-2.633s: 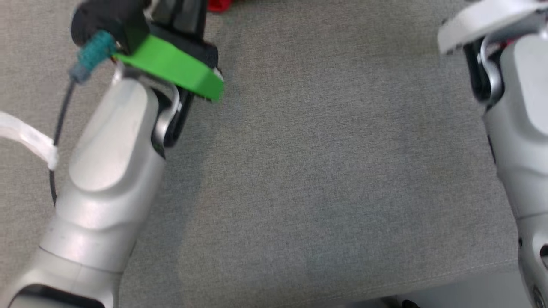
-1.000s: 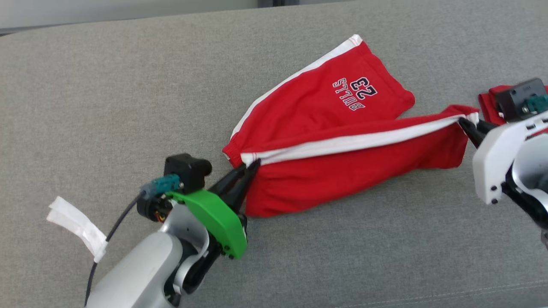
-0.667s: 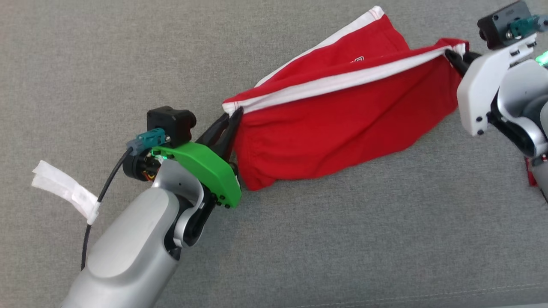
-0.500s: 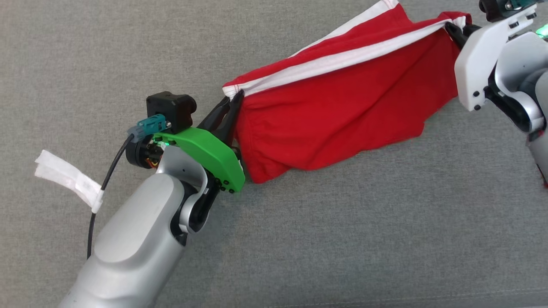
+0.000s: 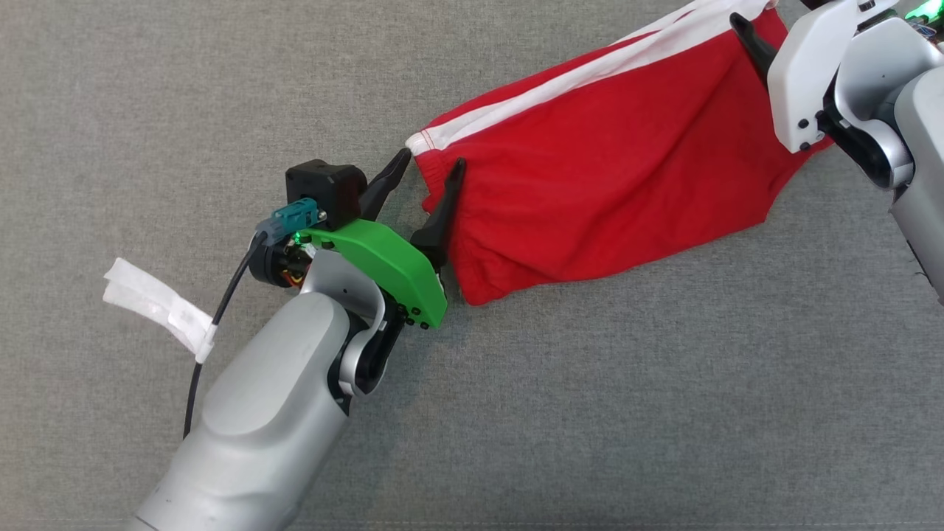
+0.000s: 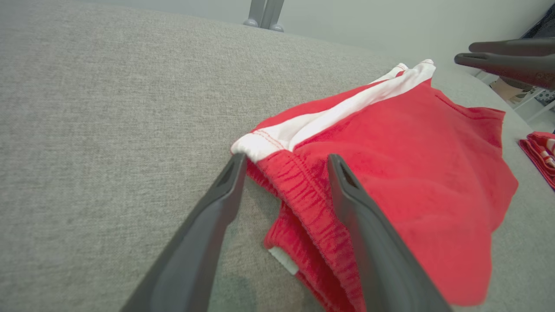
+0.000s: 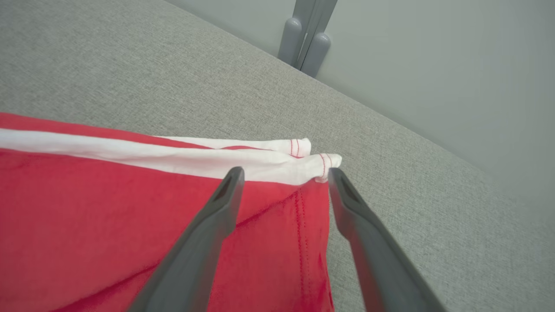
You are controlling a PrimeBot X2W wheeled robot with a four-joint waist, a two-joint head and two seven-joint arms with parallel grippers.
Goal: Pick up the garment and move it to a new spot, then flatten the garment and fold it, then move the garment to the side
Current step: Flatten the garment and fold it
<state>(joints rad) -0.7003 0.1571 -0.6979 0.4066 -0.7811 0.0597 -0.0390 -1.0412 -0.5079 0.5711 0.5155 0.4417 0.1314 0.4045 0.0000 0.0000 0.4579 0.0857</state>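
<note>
Lying between parted fingers (image 6: pixel 204 229), garment (image 5: pixel 605 169)

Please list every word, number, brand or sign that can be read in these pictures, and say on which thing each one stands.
No text can be read in these pictures.
Red garment: no print on the sides that show.
Small white label at the garment's waistband: too small to read.
White tape strip: no writing visible.
</note>
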